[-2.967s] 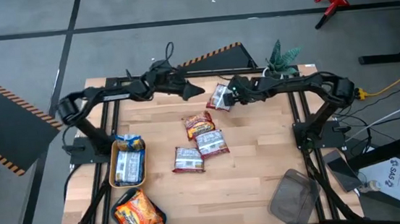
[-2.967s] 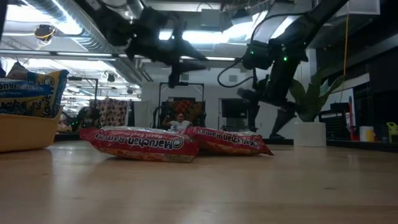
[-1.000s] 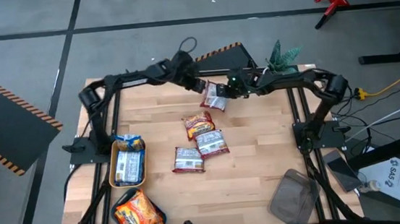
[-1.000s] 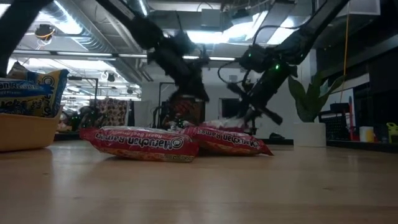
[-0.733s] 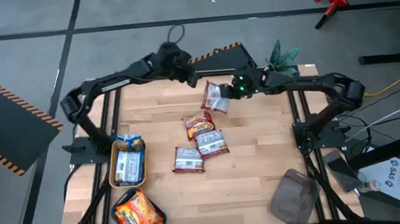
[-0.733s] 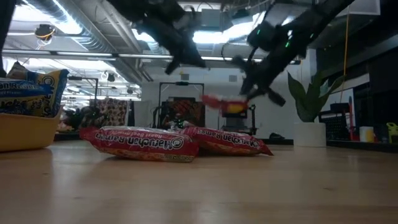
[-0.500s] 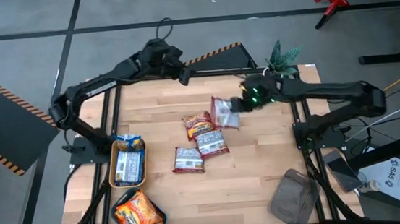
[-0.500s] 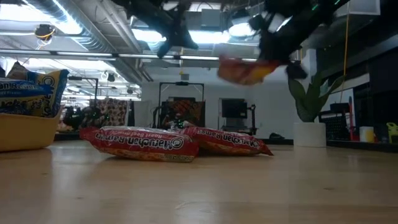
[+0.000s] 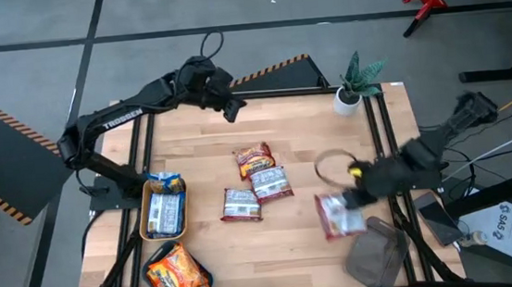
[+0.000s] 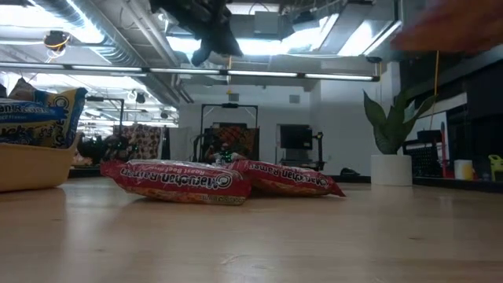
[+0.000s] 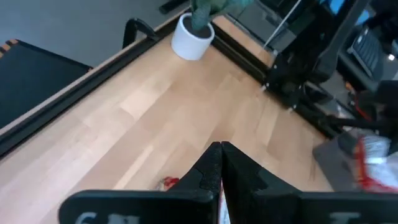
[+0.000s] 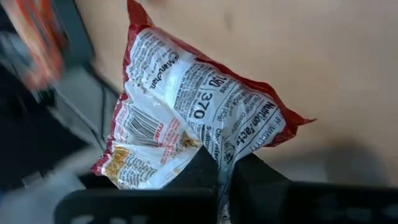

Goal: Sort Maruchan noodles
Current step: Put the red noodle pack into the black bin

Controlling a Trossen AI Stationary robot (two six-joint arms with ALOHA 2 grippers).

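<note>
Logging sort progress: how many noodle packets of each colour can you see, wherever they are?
Red packets: 4, three loose mid-table, one held in the right gripper
Blue packets: 2, in the yellow tray
Orange packets: about 2, piled at the near left corner; hard to separate
Total: about 8

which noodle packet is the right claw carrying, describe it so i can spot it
Start at the grey tray at the table's near right corner. Just above its inner edge hangs a red-and-silver packet, pinched in the right claw. Unlike the three red packets lying mid-table, it is off the wood, showing its white nutrition-label back.
</note>
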